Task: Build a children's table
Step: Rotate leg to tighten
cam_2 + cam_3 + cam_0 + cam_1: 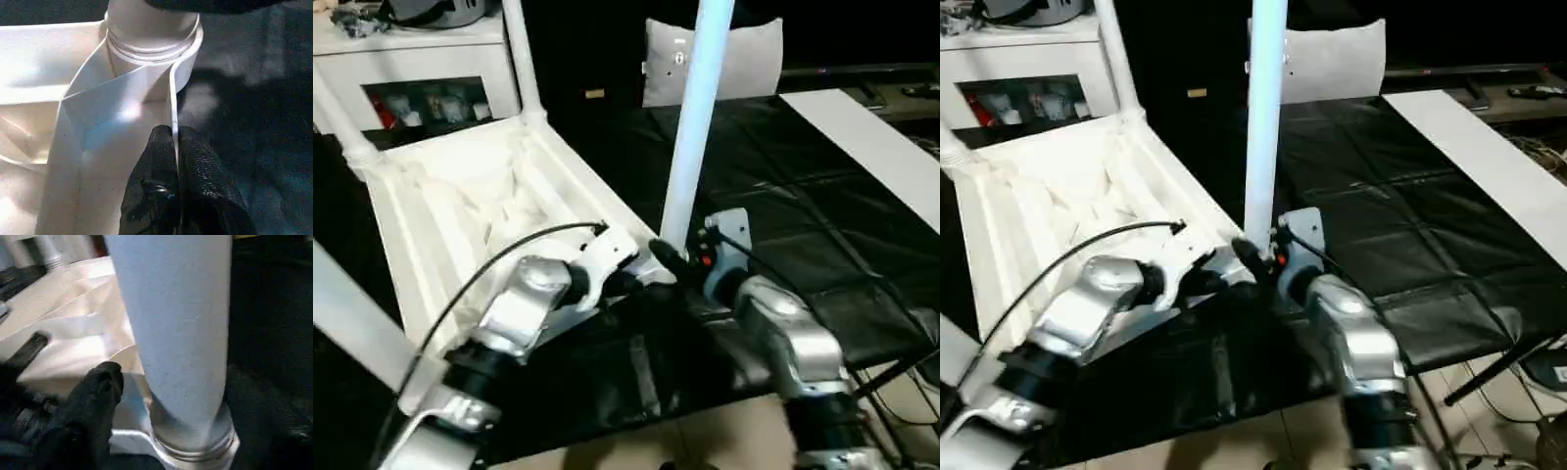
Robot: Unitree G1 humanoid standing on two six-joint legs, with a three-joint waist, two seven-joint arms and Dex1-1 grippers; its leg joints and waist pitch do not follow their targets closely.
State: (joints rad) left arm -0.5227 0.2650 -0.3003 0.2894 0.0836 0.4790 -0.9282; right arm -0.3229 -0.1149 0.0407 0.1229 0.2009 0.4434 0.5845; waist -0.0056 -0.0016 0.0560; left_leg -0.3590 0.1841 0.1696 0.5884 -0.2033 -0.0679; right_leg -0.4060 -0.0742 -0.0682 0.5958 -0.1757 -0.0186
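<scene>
The tabletop (pixel 480 206) lies underside up on the black cloth (pixel 803 225), sockets upward so legs can go in from above; the left gripper (pixel 174 142) has its two fingers pinched together on the thin raised rim just below the near corner socket, seemingly to steady it; the leg (pixel 690 127) stands upright in that socket, right in front of the right gripper (pixel 668 259), whose fingers look spread beside its base; I cannot tell if they touch.
</scene>
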